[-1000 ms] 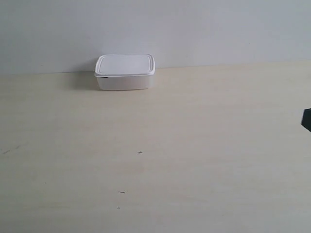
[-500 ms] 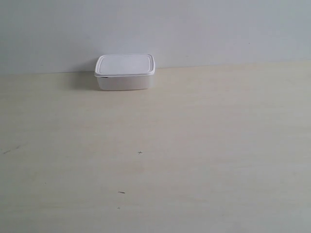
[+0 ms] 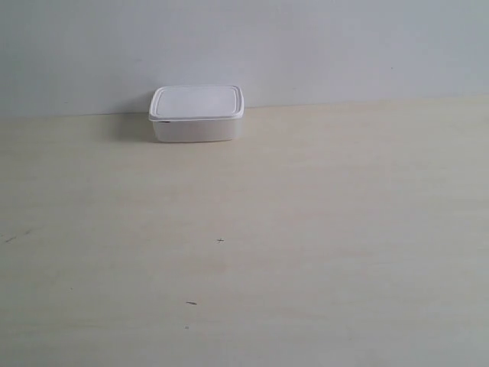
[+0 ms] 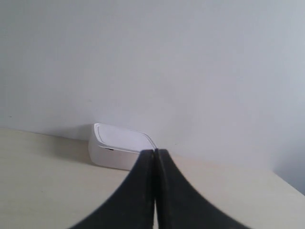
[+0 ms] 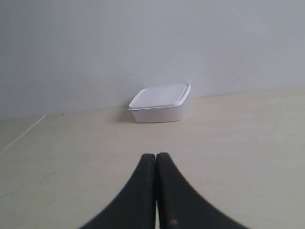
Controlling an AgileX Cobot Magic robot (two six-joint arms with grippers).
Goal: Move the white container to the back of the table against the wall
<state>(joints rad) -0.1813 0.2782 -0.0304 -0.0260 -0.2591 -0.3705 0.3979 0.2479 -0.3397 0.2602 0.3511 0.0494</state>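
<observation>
The white container (image 3: 196,113) rests with its lid on at the back of the cream table (image 3: 306,229), touching the pale grey wall (image 3: 306,46). Neither arm shows in the exterior view. In the left wrist view the container (image 4: 114,149) lies far ahead of my left gripper (image 4: 155,152), whose black fingers are pressed together, empty. The right wrist view shows the container (image 5: 159,102) well beyond my right gripper (image 5: 156,156), shut with nothing in it.
A few tiny dark specks (image 3: 220,241) mark the tabletop in front of the container. The table's side edge (image 5: 24,133) shows in the right wrist view. Nothing else stands on the table.
A dark piece of an arm at the exterior view's right edge one second ago has gone out of view. The container has not moved.
</observation>
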